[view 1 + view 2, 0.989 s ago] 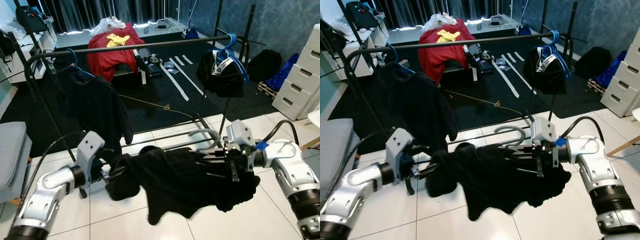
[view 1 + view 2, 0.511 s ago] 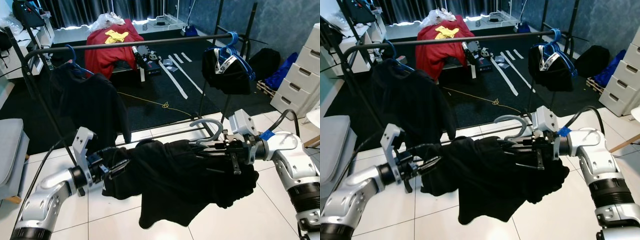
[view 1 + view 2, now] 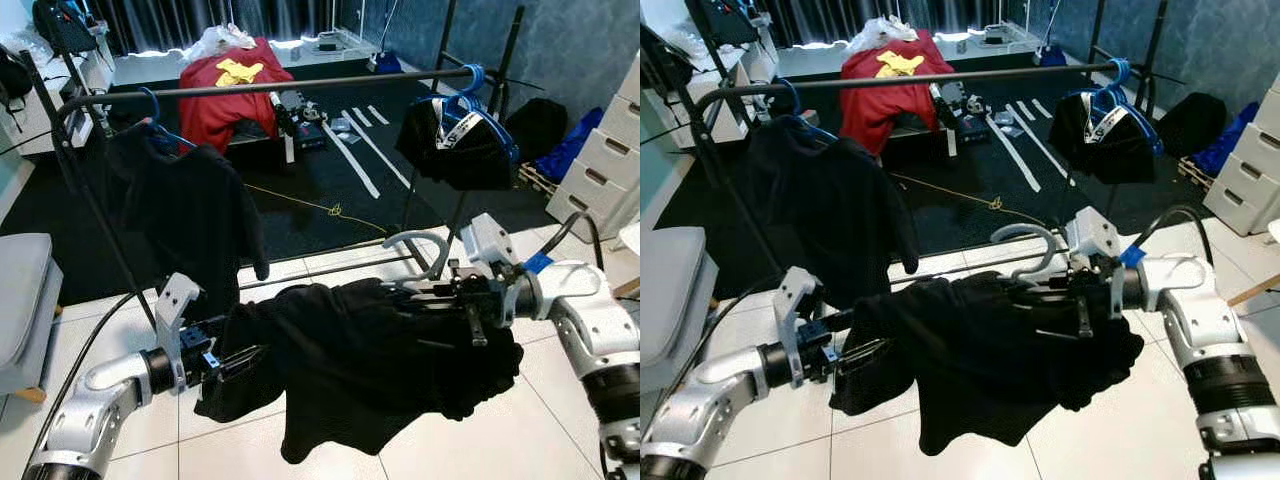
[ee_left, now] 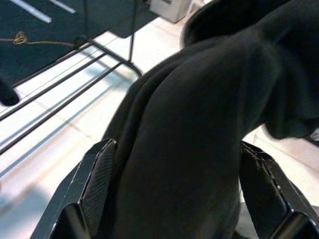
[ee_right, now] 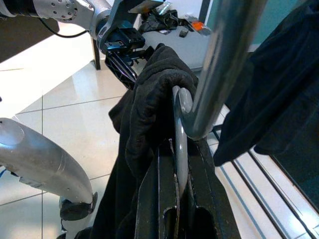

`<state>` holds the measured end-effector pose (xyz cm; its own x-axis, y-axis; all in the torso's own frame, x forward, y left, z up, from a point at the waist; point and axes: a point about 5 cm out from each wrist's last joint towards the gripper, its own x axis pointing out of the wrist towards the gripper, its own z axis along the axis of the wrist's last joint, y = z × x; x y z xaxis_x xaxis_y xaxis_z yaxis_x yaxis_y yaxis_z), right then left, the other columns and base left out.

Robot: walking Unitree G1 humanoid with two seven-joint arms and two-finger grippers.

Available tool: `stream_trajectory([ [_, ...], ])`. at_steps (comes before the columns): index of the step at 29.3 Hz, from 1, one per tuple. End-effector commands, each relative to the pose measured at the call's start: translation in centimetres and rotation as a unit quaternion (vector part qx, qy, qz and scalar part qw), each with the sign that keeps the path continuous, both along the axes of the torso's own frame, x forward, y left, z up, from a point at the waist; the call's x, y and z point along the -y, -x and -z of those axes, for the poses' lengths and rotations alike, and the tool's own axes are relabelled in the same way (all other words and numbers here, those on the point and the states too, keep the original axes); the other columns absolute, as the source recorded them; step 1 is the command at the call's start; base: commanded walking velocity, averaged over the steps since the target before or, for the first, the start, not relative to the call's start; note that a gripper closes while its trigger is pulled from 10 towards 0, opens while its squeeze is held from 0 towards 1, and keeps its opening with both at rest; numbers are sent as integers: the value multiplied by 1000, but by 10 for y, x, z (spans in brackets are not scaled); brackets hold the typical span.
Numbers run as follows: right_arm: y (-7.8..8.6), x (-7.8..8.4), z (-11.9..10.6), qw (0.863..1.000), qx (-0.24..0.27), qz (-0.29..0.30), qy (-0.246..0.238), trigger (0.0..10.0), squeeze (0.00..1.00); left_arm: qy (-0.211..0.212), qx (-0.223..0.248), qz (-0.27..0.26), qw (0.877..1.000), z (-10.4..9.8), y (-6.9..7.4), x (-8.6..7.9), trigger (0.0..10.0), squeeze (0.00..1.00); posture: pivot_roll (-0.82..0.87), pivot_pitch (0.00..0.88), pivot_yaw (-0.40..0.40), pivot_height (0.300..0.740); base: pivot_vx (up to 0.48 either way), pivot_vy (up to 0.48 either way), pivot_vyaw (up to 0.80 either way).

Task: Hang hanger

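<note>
Two grippers are at our load: the right gripper [image 3: 1080, 300] is clamped on the hanger [image 3: 1028, 245] at its neck, and the left gripper [image 3: 865, 350] is open around the black garment's [image 3: 980, 350] sleeve. Both sit low, well below the rail [image 3: 910, 80]. We judge the hook could miss or the cloth slip off as we lift.

Left gripper [image 4: 174, 199]: both black fingers [image 4: 94, 184] visible, spread wide, one on each side of a thick fold of black garment [image 4: 199, 134]. Cloth fills the gap between them and touches both inner faces. Garment runs away from the hand and bulges up beyond the fingertips. Past the fingers: white tiled floor [image 4: 45, 149], thin dark rack base bars [image 4: 65, 99] crossing it, dark carpet [image 4: 75, 20] further out with a yellowish cord [image 4: 22, 40] lying on it.
</note>
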<state>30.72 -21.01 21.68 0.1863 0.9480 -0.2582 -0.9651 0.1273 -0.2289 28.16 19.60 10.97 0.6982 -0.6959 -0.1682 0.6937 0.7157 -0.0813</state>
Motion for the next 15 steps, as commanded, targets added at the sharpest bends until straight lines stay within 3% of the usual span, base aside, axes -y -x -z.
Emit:
stream_trajectory([
  [1,-1,-1,-16,999,30,-9,-10,10000,0,-15,5,-14,1000,-1,-2,-8,10000,0,-20,53,41,740,0,0,0],
  [9,0,2,-19,999,31,-3,-11,10000,0,-17,-1,-23,1000,0,-1,-13,10000,0,-23,47,42,740,0,0,0],
  [10,0,2,-20,999,31,-2,-11,10000,0,-14,0,-27,1000,0,-2,-13,9176,0,-23,45,43,740,0,0,0],
  [11,0,2,-20,999,31,-2,-11,10000,0,-8,1,-30,1000,0,-4,-11,1255,0,-25,44,43,740,0,0,0],
  [14,0,2,-20,999,31,-3,-11,10000,0,-5,2,-31,999,0,-5,-10,1255,0,-25,44,43,740,0,0,0],
  [15,0,2,-20,999,31,-3,-11,10000,0,-2,2,-32,999,0,-6,-9,0,0,-26,39,45,740,0,0,0],
])
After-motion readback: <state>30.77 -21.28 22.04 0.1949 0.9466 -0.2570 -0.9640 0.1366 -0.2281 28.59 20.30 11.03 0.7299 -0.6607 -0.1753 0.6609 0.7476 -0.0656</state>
